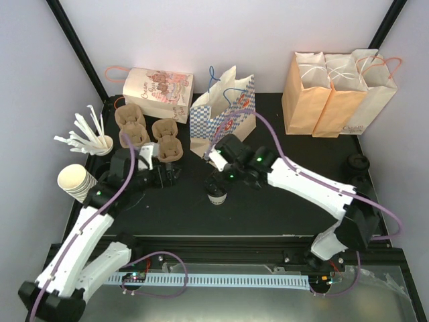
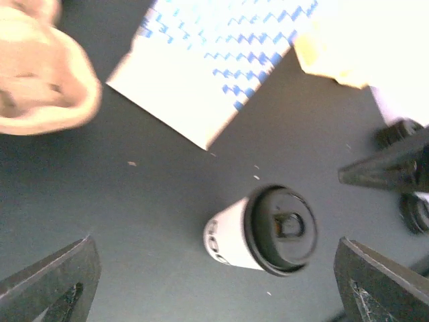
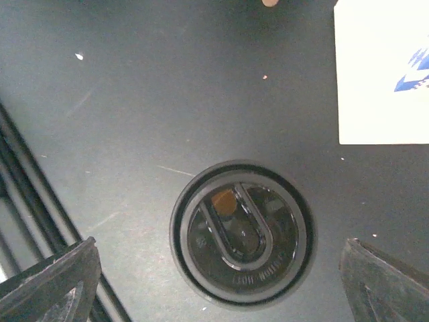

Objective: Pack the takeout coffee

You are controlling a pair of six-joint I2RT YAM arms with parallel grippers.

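Two pincers: both have their jaws spread wide and hold nothing.
Right pincer (image 3: 218,285): it hangs right over the coffee cup (image 3: 242,233), looking straight down on the lid. One dark finger shows in each lower corner of the right wrist view, one on each side of the cup, not touching it.
Left pincer (image 2: 218,285): it is off to the side of the cup, also wide and bare. In the top view it sits left of the middle (image 1: 161,178).
Where the cup is: it stands upright on the black table (image 1: 281,208), alone, near the middle of the top view (image 1: 216,196), just below the blue checked bag (image 1: 221,114).
How it looks: small, white paper sides with black print, and a round black lid (image 2: 281,230) with a little drink hole.
How it may handle: I think it is light and a bit soft. A hard squeeze could dent the paper or pop the lid off. It could tip and spill if there is drink inside; I cannot tell if it is full.
Where to hold it: around the white sides, just under the lid rim, with a gentle pinch.
Nearby: the brown cup trays (image 1: 144,131) lie in the upper left of the top view, well apart from the cup.
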